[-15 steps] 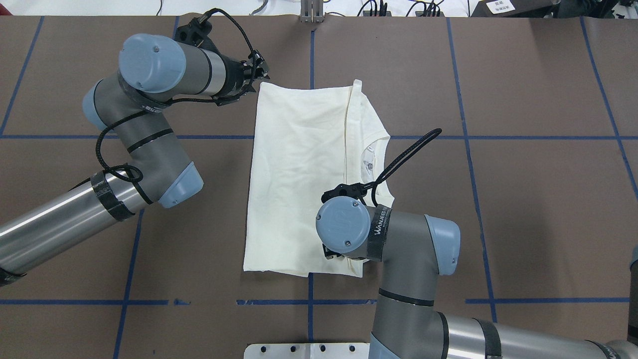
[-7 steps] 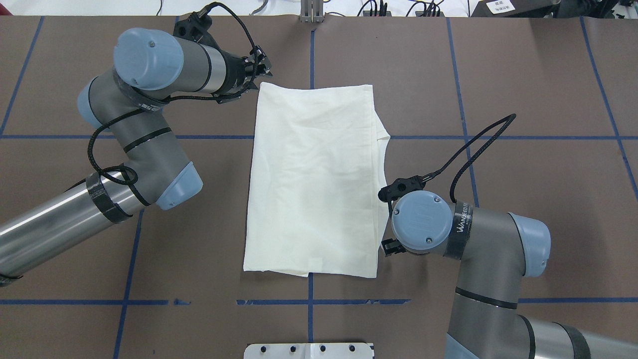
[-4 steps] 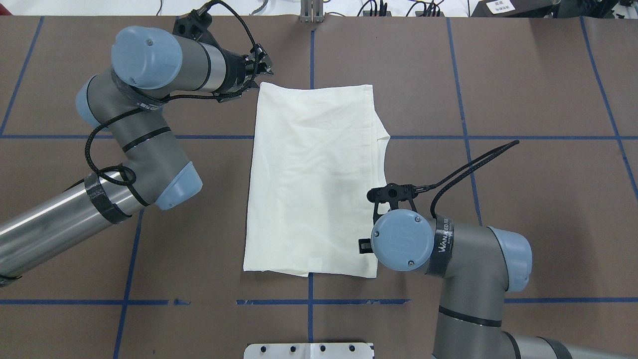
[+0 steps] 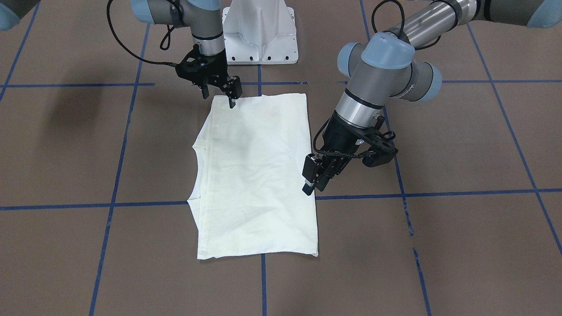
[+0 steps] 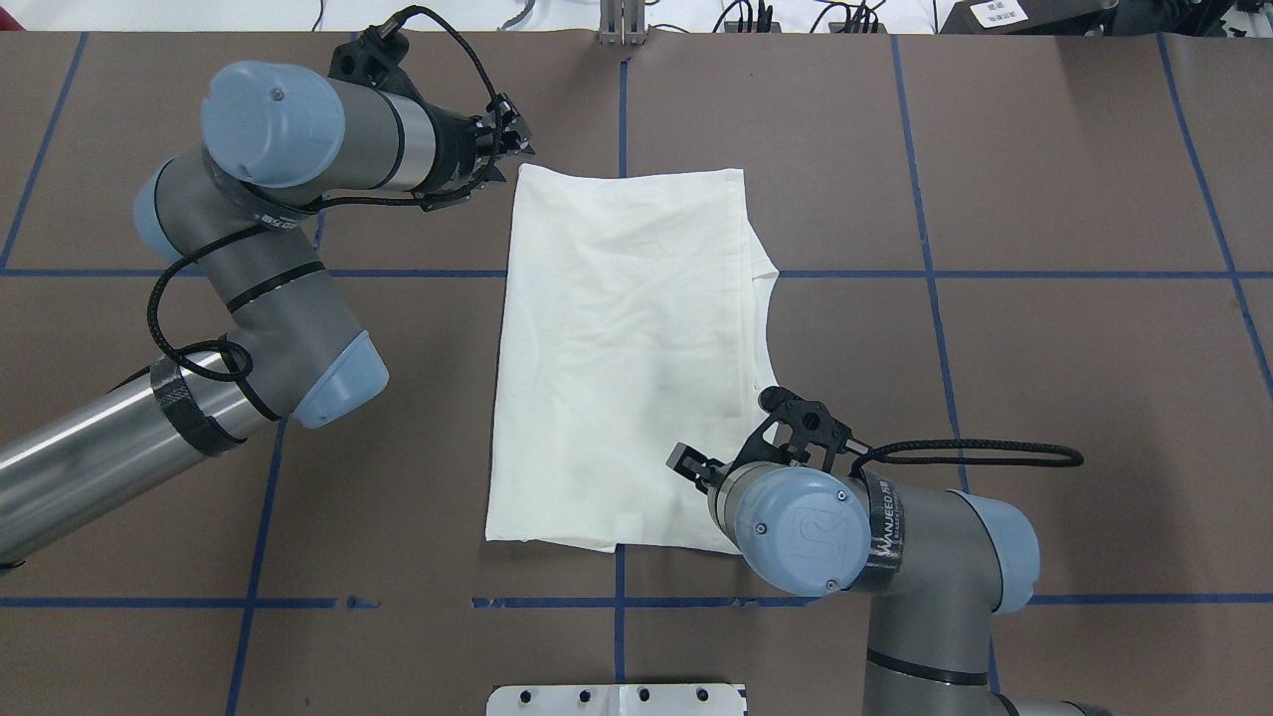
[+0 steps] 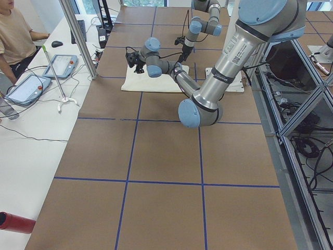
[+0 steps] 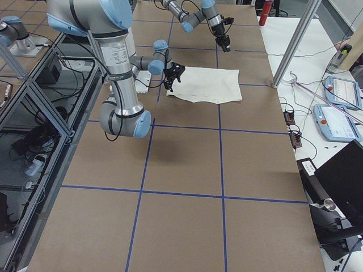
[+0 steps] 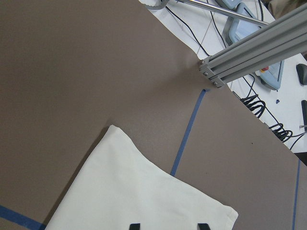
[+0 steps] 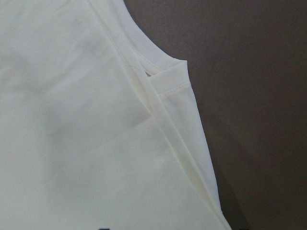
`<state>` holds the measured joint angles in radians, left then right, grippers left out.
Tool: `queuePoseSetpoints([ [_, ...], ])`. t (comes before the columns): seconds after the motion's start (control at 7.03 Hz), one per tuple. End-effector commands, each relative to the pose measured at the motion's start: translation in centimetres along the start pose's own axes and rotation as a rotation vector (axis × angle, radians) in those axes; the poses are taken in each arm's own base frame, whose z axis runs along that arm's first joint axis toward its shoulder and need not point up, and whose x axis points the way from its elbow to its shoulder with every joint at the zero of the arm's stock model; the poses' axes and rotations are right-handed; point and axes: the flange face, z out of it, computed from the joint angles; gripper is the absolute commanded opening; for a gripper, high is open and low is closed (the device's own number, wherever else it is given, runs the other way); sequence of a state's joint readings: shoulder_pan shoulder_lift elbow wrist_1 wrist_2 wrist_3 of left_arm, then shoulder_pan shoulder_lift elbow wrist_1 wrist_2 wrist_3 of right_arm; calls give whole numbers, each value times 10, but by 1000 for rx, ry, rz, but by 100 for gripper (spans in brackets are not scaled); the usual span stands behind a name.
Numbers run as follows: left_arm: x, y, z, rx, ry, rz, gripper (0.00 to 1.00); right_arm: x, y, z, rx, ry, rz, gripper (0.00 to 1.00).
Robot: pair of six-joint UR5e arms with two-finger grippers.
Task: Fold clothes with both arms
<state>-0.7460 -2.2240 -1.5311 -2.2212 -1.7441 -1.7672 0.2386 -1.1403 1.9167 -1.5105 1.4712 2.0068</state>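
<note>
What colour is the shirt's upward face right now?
The shirt shows plain cream, no print; clearest overhead exterior.

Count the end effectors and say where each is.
2. The left end effector hovers beside the left edge of the shirt; the right end effector is over its near right corner. Neither is hidden.

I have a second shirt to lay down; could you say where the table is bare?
Bare: the table right of the shirt, beyond the right arm. Crowded: the shirt's corners by the left claw and right claw.
</note>
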Motion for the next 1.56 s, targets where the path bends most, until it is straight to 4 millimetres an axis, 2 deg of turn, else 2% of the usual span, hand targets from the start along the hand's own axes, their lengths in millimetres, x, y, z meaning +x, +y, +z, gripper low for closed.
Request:
queuePoseSetpoints([
  [0.0,0,0,0,0,0,0,50,6,-3,26,1,-34,118,85],
  [0.14,1,1,-3,-2,6,1,50,12,-4,34,11,-19,118,84],
  [0.28,1,1,-4,-1,1,0,50,11,-2,35,9,-18,120,76],
  [0.57,1,1,-4,-1,1,0,50,9,-5,30,14,-24,124,76],
  [0.71,2,1,-4,-1,3,1,50,7,-7,21,8,-36,127,76],
  [1.0,2,3,-4,-2,3,0,50,21,-11,24,16,-20,123,76],
  [1.42,2,1,-4,-1,1,0,50,26,-8,29,16,-7,117,74],
])
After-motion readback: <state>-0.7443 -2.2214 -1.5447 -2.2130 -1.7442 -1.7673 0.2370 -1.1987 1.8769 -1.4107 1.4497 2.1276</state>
